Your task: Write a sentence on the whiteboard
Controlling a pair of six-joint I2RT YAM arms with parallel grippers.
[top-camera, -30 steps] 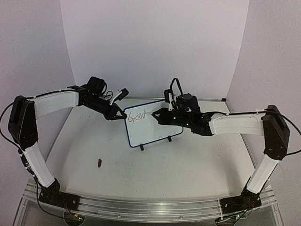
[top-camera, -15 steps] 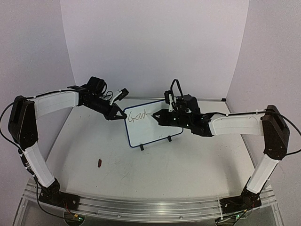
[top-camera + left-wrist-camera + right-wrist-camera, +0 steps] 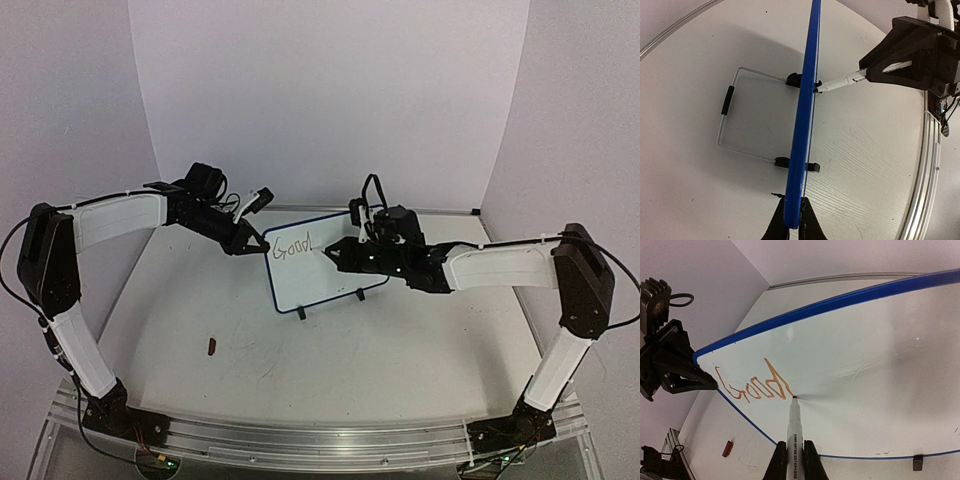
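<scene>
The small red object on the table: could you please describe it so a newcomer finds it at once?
Find the whiteboard standing mid-table. On the tabletop on its near side, toward the left arm, lies the small red object. It is the only loose item, touching nothing.

- Left arm (image 3: 118, 222): raised from the near-left corner of the table (image 3: 400, 345), forearm extended inward.
- Left gripper (image 3: 250, 243): fingers clamped on the upper-left corner of the whiteboard (image 3: 325, 275).
- Right arm (image 3: 500, 266): raised from the near-right corner, forearm extended leftward.
- Right gripper (image 3: 338, 258): fingers pinched on a marker (image 3: 793, 422), which is pointed at the board face.
</scene>
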